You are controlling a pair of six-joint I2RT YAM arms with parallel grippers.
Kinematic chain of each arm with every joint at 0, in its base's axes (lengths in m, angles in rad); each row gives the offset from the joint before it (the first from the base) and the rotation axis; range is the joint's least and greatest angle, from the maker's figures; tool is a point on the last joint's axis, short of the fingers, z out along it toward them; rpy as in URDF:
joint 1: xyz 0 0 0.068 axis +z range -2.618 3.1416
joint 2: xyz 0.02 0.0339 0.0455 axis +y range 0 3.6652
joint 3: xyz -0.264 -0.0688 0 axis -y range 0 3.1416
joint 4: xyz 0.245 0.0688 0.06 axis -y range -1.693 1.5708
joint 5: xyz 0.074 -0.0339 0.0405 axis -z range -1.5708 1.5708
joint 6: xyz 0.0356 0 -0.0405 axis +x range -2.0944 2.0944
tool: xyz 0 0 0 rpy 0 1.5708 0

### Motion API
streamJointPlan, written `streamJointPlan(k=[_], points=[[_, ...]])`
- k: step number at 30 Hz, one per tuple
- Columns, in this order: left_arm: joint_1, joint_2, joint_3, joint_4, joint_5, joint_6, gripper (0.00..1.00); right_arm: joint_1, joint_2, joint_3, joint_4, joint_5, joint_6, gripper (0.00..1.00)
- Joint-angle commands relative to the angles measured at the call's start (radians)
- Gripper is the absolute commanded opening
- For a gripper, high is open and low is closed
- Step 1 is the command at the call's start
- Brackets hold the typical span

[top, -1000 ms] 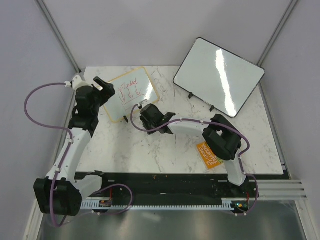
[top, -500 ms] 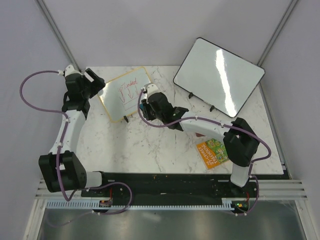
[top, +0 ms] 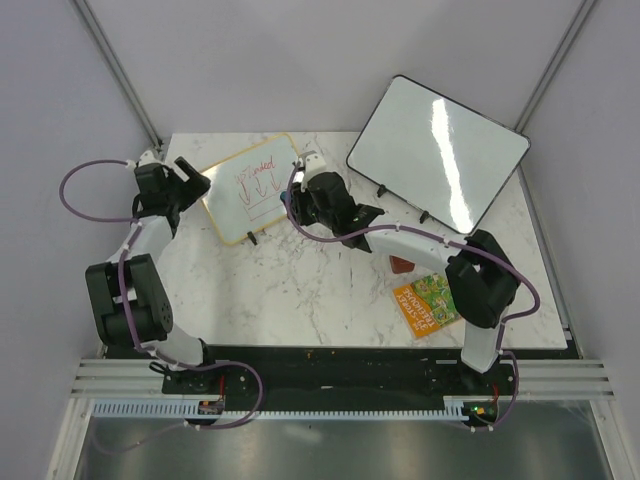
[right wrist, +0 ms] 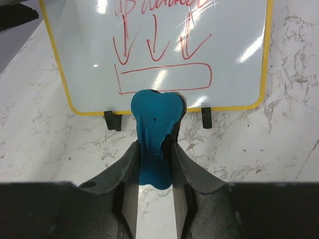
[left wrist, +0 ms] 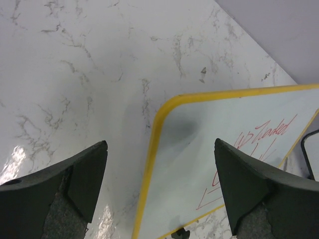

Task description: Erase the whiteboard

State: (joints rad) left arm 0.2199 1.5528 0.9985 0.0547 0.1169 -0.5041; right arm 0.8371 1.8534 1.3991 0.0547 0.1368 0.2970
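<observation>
Nearest, at the lower right of the top view, an orange and green printed card [top: 425,303] lies flat on the white marble-patterned surface [top: 300,290], well apart from the work. Above it, toward centre frame, the right tool [right wrist: 154,147] is clenched on a soft blue wiping pad [right wrist: 153,117]. The pad's rounded end sits at the bottom rim of the small yellow-framed whiteboard [right wrist: 164,40], between its two black feet [right wrist: 112,120]; whether pad and rim touch I cannot tell. The board, at the upper left of the surface, leans on those feet with its red writing and arrows unwiped. It looks light, stiff and slick-faced, so a wipe would likely slide or tip it on the smooth marble, and the frame edge is the place to brace it. The left tool [left wrist: 160,164] is released wide, straddling a rounded corner of that frame, apparently without contact. Farthest, upper right, a large black-framed blank whiteboard [top: 440,150] stands out of the way.
</observation>
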Motion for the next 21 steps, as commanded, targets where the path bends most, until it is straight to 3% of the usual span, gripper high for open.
streamJointPlan(k=[1, 7, 15, 17, 21], points=[[0.041, 0.093, 0.009, 0.197, 0.211, 0.045, 0.94, -0.009, 0.026, 0.005, 0.056, -0.034, 0.022, 0.19], [0.067, 0.222, 0.028, 0.399, 0.504, 0.044, 0.88, -0.026, 0.052, 0.015, 0.057, -0.055, 0.019, 0.19], [0.082, 0.288, 0.029, 0.559, 0.648, -0.042, 0.76, -0.05, 0.085, 0.032, 0.091, -0.068, 0.024, 0.19], [0.084, 0.291, 0.025, 0.58, 0.656, -0.051, 0.67, -0.055, 0.107, 0.043, 0.108, -0.066, 0.03, 0.18], [0.084, 0.285, 0.022, 0.586, 0.662, -0.057, 0.37, -0.062, 0.165, 0.081, 0.16, -0.066, 0.051, 0.17]])
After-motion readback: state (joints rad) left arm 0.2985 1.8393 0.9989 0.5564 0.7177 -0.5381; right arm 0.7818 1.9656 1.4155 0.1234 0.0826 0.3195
